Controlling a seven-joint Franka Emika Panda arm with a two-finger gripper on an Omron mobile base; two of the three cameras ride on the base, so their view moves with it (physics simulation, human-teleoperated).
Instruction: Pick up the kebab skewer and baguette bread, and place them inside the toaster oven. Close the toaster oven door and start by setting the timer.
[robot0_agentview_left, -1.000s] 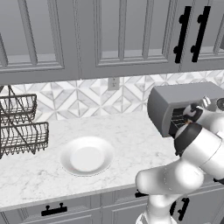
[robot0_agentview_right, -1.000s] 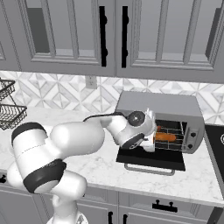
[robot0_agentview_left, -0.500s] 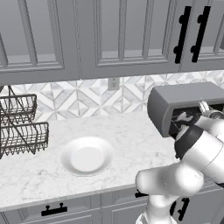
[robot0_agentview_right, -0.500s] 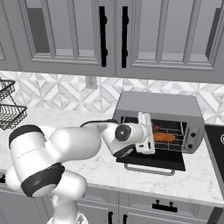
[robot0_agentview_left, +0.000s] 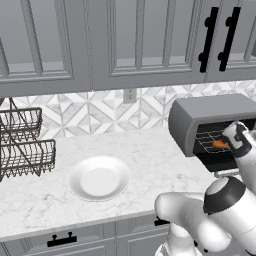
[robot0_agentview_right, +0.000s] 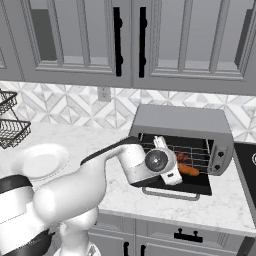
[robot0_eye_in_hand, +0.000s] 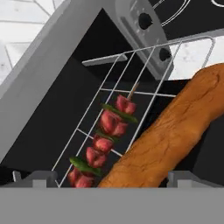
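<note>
End effector (robot0_agentview_right: 172, 176), released, reaches into toaster oven (robot0_agentview_right: 180, 122) beside baguette bread (robot0_eye_in_hand: 170, 135) and kebab skewer (robot0_eye_in_hand: 105, 140).

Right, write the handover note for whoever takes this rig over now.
Gripper: open, holding nothing, at the mouth of the toaster oven.
Kebab skewer and baguette bread: both lie on the wire rack inside the oven, side by side.
Toaster oven door: folded down, open.
Done: both foods loaded.
Left: draw the arm clear, close the door, set the timer.
</note>
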